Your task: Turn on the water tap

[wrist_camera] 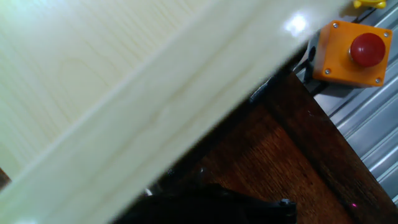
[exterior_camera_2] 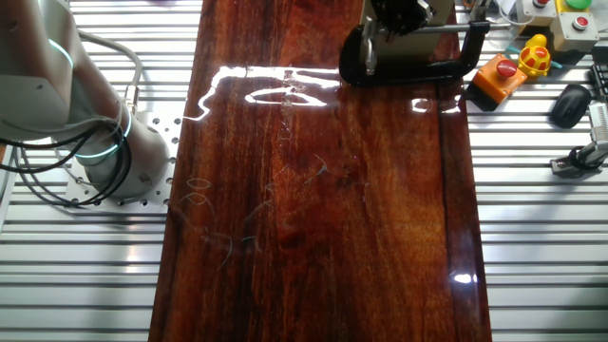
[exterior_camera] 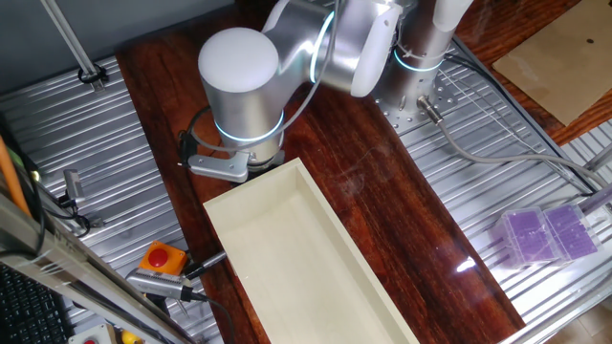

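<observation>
No water tap shows clearly in any view. A black C-clamp (exterior_camera_2: 408, 65) lies at the far end of the wooden table (exterior_camera_2: 313, 209); a small silvery part (exterior_camera_2: 370, 52) stands at its left end, too small to identify. My gripper (exterior_camera_2: 399, 13) is a dark mass right above the clamp, cut off by the frame edge. In one fixed view the arm's wrist (exterior_camera: 239, 91) hides it. The hand view shows only a dark blurred shape (wrist_camera: 211, 205) at the bottom and no fingers, so I cannot tell whether the jaws are open or shut.
A long cream box (exterior_camera: 306, 268) lies beside the wrist; its wall (wrist_camera: 124, 93) fills the hand view. An orange box with a red button (wrist_camera: 351, 53) (exterior_camera_2: 499, 74) (exterior_camera: 163, 258) sits beyond the table edge. Purple cases (exterior_camera: 550, 234) lie on the metal slats.
</observation>
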Controlling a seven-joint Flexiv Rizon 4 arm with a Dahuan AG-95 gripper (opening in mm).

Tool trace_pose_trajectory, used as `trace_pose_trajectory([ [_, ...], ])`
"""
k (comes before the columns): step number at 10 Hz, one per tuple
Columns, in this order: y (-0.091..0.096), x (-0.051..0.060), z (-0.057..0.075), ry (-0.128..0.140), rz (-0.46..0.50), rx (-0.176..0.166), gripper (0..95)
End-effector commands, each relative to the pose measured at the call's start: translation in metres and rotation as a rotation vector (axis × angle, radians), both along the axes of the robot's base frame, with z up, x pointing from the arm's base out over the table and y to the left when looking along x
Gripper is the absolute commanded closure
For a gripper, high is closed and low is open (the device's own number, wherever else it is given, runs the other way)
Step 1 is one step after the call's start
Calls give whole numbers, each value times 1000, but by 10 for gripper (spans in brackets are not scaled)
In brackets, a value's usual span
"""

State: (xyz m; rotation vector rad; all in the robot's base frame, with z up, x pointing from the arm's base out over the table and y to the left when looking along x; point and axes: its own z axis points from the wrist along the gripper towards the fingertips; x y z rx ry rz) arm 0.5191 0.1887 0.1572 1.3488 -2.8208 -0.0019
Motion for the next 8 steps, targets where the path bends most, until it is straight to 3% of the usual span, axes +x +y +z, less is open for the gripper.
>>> trace_pose_trajectory([
  [1, 2, 0, -2, 0, 3, 1, 950],
  [5, -3, 0, 0, -5, 29, -6, 950],
  [8, -25, -4, 2, -5, 69, 7, 950],
])
